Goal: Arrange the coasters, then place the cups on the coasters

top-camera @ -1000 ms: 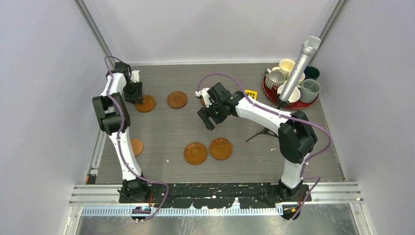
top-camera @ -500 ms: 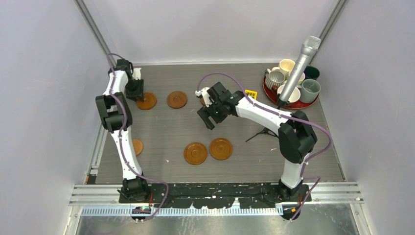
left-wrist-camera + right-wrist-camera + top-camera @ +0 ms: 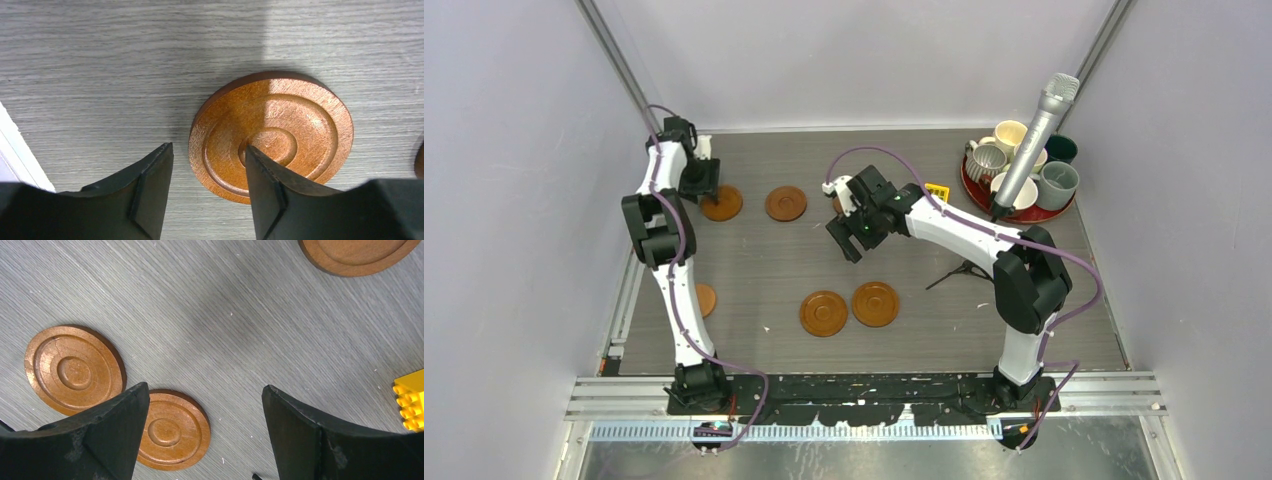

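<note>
Near-left coaster: lies flat on the counter, tucked against the left arm and partly hidden by it.
Near pair of coasters: two discs lying flat side by side, almost touching.
Right tool: jaws spread wide and empty, hanging over bare counter between the near pair and the far row.
Left tool: fingers parted with nothing gripped. One finger sits over the centre ring and the other outside the rim, so the rim lies between them with slack.
Far-left coaster: flat on the counter under the left tool, grooved face up.
Far-middle coaster: apart from its neighbour, in the same row.
Coaster handling: probably light, stiff wood that won't crush. It is thin and sits flush, so a pinch across the raised rim, one finger inside and one outside, looks like the only purchase. It may slide on the smooth counter.
Cups: crowded on the red tray at the far right, behind a microphone.
Cup handling: likely heavier, hard, glazed and chippable. The wall at the lip looks the safest hold, as the tight packing leaves little finger room.
</note>
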You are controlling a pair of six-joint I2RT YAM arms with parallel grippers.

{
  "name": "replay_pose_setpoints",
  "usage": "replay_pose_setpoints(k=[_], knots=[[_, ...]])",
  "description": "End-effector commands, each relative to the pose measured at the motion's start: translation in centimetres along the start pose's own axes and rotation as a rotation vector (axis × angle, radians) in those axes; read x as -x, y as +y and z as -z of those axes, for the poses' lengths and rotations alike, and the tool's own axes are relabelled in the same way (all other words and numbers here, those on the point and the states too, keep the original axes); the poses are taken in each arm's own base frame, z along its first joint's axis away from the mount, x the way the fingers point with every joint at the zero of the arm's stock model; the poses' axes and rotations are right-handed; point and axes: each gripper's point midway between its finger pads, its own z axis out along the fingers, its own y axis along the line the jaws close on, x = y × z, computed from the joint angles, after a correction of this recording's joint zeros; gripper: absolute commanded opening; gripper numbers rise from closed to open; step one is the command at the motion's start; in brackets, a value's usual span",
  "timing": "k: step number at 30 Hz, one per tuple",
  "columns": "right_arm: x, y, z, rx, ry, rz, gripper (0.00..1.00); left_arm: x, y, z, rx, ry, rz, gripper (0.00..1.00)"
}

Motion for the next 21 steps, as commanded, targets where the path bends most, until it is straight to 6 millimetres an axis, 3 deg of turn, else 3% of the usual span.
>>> replay_pose_setpoints(k=[1,7,10,15,21], knots=[[3.7,-0.2,1.4,-0.009,-0.103,0.012,0.87,2.6,0.1,3.1,-0.002,-0.076,0.010,0.62],[5.8,0.1,2.6,0.011,-0.144,0.028,0.87,6.2,-1.3,11.1,-0.051,-0.240,-0.025,0.78],[6.1,0.4,3.3,0.031,-0.150,0.052,0.87,6.1,-2.8,14.7,-0.114,-0.291,-0.068,0.81],[4.1,0.9,4.9,0.055,-0.113,0.107,0.87,2.4,-6.1,19.1,-0.243,-0.330,-0.165,0.82],[-1.6,1.4,6.0,0.084,-0.033,0.154,0.87,-5.3,-11.0,21.9,-0.417,-0.388,-0.262,0.82]])
